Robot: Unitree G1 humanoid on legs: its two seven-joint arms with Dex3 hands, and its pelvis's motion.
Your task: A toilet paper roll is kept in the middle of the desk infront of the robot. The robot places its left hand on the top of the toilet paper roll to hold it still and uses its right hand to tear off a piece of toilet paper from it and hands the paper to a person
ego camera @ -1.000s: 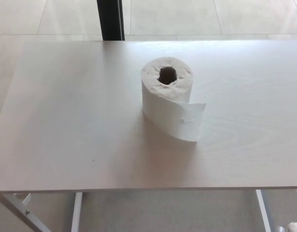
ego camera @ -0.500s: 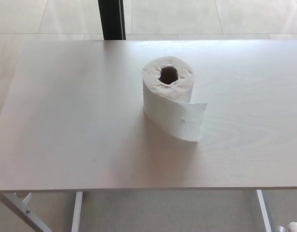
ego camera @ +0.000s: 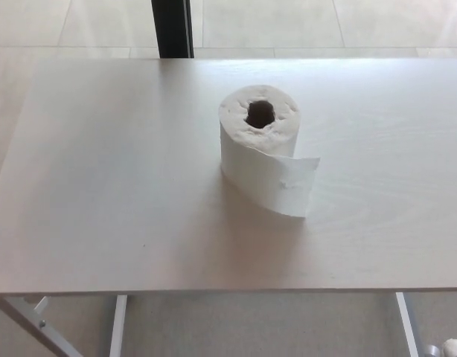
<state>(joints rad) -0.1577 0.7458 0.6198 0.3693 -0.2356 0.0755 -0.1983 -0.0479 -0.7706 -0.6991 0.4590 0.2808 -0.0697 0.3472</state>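
The pale table [ego camera: 102,186] is bare on its left. Near its middle the toilet paper roll [ego camera: 258,141] stands upright, core hole up, ready for a left-hand press; its loose tail [ego camera: 292,186] hangs rightward, handy for tearing. Neither hand shows, so their state is unknown.

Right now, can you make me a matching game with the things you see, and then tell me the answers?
Things:
1. toilet paper roll
2. loose paper flap
3. desk
4. dark post

Descriptions:
A. pale wood, holding the roll
B. black, beyond the desk's far edge
C. upright, hole facing up
D. hanging off the roll, toward the right

Pairs: 1-C, 2-D, 3-A, 4-B
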